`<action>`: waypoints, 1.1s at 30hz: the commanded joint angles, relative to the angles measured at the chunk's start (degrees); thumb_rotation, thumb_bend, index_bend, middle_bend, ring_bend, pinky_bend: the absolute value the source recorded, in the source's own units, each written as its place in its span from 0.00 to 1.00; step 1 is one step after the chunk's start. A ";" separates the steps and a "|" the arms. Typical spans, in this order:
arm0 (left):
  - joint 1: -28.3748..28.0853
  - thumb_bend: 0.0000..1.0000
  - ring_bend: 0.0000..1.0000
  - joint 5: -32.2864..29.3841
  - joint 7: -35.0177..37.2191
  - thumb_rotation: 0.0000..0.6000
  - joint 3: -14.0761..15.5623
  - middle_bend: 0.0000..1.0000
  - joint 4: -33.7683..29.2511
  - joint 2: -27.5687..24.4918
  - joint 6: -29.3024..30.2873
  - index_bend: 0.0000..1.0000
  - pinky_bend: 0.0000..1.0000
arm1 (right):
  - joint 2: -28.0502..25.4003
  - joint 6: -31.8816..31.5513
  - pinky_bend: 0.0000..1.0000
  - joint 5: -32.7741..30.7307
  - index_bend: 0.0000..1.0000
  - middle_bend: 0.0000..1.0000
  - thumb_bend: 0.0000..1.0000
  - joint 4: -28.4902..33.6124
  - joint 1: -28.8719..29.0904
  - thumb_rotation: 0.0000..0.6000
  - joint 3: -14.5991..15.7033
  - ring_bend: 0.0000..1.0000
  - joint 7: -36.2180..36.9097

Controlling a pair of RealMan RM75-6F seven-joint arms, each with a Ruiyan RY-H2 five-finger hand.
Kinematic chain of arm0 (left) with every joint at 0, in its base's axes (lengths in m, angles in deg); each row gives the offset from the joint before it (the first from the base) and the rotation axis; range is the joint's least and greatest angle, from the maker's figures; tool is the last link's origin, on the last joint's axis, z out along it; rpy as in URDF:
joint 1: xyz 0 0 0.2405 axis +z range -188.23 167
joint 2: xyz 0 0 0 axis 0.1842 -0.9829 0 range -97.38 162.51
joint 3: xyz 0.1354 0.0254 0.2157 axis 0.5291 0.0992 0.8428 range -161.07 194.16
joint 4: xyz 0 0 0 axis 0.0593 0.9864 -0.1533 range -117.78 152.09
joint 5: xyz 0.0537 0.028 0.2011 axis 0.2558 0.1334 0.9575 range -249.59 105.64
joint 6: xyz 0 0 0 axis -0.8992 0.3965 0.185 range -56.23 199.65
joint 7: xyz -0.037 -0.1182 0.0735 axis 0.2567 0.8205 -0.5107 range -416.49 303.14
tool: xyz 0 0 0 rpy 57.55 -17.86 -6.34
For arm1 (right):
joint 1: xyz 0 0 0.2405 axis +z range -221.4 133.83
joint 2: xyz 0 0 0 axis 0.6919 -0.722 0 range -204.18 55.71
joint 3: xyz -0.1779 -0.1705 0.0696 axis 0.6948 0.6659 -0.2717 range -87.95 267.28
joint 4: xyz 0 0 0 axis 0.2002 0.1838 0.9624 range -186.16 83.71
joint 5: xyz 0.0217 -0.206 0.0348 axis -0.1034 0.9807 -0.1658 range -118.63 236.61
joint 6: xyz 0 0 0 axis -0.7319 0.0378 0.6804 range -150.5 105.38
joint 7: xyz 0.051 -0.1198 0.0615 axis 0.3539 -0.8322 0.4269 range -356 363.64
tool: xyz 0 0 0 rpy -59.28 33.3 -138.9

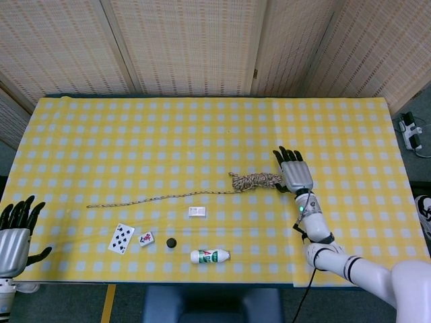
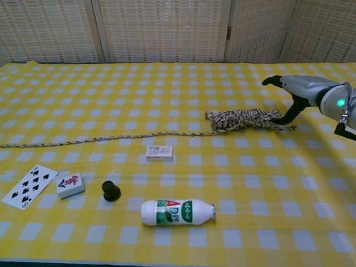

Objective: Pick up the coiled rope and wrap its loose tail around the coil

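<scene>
1. We see the coiled rope [image 1: 256, 180] lying on the yellow checked tablecloth [image 1: 202, 128], right of centre, its bundle stretched left to right.
2. Its loose tail [image 2: 105, 138] runs off to the left across the cloth, ending near the left edge.
3. Our right hand [image 1: 295, 175] is at the right end of the coil; in the chest view the thumb [image 2: 290, 115] curves down to that end while the other fingers [image 2: 272, 81] reach out above it.
4. We cannot tell for certain whether the hand grips the rope or only touches it.
5. Our left hand [image 1: 15, 227] is over the near left corner of the table, fingers spread and holding nothing.
6. Nearer than the tail lie a small white box [image 2: 159, 153], a playing card [image 2: 30, 186], a mahjong tile [image 2: 70, 184] just right of the card, and a small black knob [image 2: 111, 191].
7. A white bottle [image 2: 177, 212] with a green and red label lies on its side nearest to us.
</scene>
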 commanded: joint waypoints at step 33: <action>-0.02 0.13 0.04 -0.92 1.56 1.00 0.23 0.02 1.55 0.77 -0.81 0.17 0.00 | 0.69 3.30 0.27 4.90 0.34 0.32 0.32 1.10 4.04 1.00 3.36 0.36 2.83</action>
